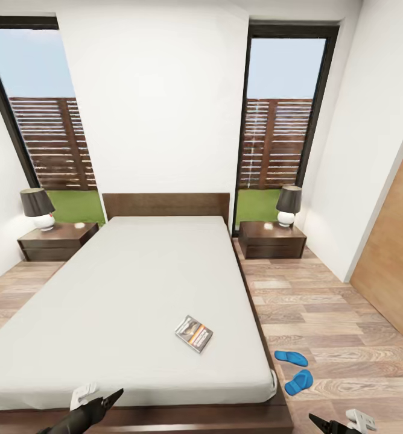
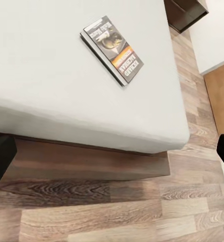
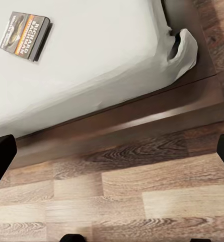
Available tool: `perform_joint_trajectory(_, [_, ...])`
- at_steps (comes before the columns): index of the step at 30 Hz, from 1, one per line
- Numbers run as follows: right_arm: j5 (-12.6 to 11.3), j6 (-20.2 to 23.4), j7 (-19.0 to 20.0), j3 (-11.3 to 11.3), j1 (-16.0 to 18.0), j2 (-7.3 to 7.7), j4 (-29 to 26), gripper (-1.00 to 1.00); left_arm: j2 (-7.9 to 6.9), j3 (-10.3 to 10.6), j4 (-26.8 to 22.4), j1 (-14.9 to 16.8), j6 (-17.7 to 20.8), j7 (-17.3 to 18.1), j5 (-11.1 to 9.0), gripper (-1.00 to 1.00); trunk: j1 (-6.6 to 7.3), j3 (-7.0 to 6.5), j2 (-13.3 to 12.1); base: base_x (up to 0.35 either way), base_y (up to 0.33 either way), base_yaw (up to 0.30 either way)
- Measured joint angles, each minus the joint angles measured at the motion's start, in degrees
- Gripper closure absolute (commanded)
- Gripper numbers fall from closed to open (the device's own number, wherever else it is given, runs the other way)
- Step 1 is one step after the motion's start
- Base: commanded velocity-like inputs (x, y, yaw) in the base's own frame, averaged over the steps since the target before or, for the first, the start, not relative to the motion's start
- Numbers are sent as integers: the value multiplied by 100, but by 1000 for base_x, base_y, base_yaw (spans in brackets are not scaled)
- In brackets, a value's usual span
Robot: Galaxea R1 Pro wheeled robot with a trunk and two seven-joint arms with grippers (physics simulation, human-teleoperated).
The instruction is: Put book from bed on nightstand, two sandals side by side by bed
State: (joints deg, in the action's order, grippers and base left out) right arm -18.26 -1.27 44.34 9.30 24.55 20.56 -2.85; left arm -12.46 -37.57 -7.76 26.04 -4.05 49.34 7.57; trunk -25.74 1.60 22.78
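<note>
The book [image 1: 193,333] lies flat on the bed's white mattress [image 1: 135,283], near the foot end on the right side; its dark cover with an orange band also shows as the book [image 2: 113,48] and the book [image 3: 25,35]. Two blue sandals [image 1: 291,358] [image 1: 298,382] rest on the wood floor right of the bed, angled apart from each other. A nightstand [image 1: 58,240] stands left of the headboard and another nightstand [image 1: 272,239] right of it. My left gripper [image 1: 99,399] hovers open at the bed's foot edge. My right gripper [image 1: 341,422] is open over the floor, near the bed's corner.
Each nightstand carries a dark-shaded lamp [image 1: 37,208] [image 1: 288,205]. Tall windows flank the headboard. A wooden panel [image 1: 394,259] stands along the right wall. Open floor [image 1: 322,301] runs along the bed's right side. The dark bed frame [image 3: 142,116] juts past the mattress.
</note>
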Motion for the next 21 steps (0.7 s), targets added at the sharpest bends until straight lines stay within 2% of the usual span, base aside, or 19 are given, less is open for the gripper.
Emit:
perform_joint_trajectory(8, [-2,0,0,1,0,0,4,-100,12,28,-129,31,38,64,-13,-100,0,0,0,2,-2,0])
perform_joint_trajectory(10, [-2,0,0,1,0,0,4,-100,105,40,-263,72,119,68,-12,-100,0,0,0,0,0,0])
perform_joint_trajectory(11, [-2,0,0,1,0,0,4,-100,198,49,-400,109,224,67,-13,-100,0,-1,0,0,0,0])
perform_joint_trajectory(13, [-2,0,0,1,0,0,4,-100,389,79,-763,231,560,55,-3,-100,0,-1,0,0,0,0])
perform_joint_trajectory(15, [-7,0,0,1,0,0,4,-100,688,185,-1494,466,1310,32,6,-100,0,-2,0,0,0,0])
perform_joint_trajectory(16, [-8,0,0,1,0,0,4,-100,772,234,-1714,521,1535,23,11,-100,0,-1,0,0,0,0])
perform_joint_trajectory(17, [-8,0,0,1,0,0,4,-100,1003,428,-2345,614,2143,-1,4,-100,0,-1,0,0,0,0])
perform_joint_trajectory(18, [-6,0,0,1,0,0,4,-100,1085,519,-2579,652,2347,-8,2,-100,0,-1,0,0,0,0])
perform_joint_trajectory(20, [-4,0,0,1,0,0,4,-100,1309,927,-3415,727,2992,-18,-6,-100,0,-2,0,0,0,0])
perform_joint_trajectory(21, [-3,0,-1,1,0,0,4,-100,1347,1049,-3617,760,3141,-23,-2,-100,0,-1,0,0,0,0])
